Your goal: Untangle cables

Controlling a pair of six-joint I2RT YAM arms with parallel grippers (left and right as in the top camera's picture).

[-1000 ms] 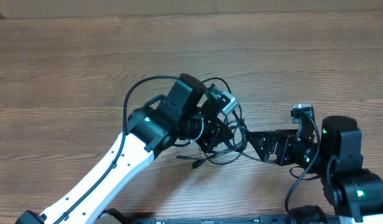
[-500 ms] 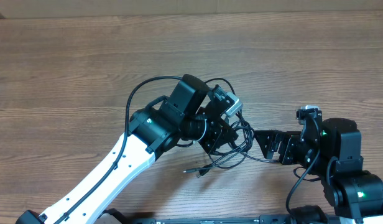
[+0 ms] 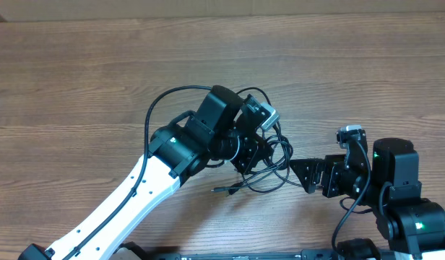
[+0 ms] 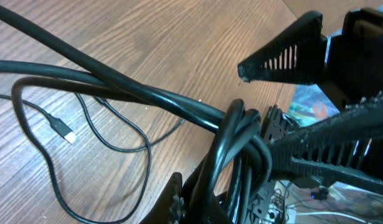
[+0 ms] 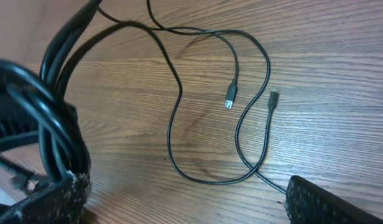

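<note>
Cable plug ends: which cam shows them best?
Right wrist: both plug ends hang above the bare table, close and unobstructed. Left wrist shows only one, off to the side. Overhead shows one as a tiny tip.

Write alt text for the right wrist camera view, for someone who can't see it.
Thin black cables hang in loose loops above a brown wooden table, two small plug ends side by side but apart. The right gripper is open, its black fingers at the lower corners; more cable bunches at left.
</note>
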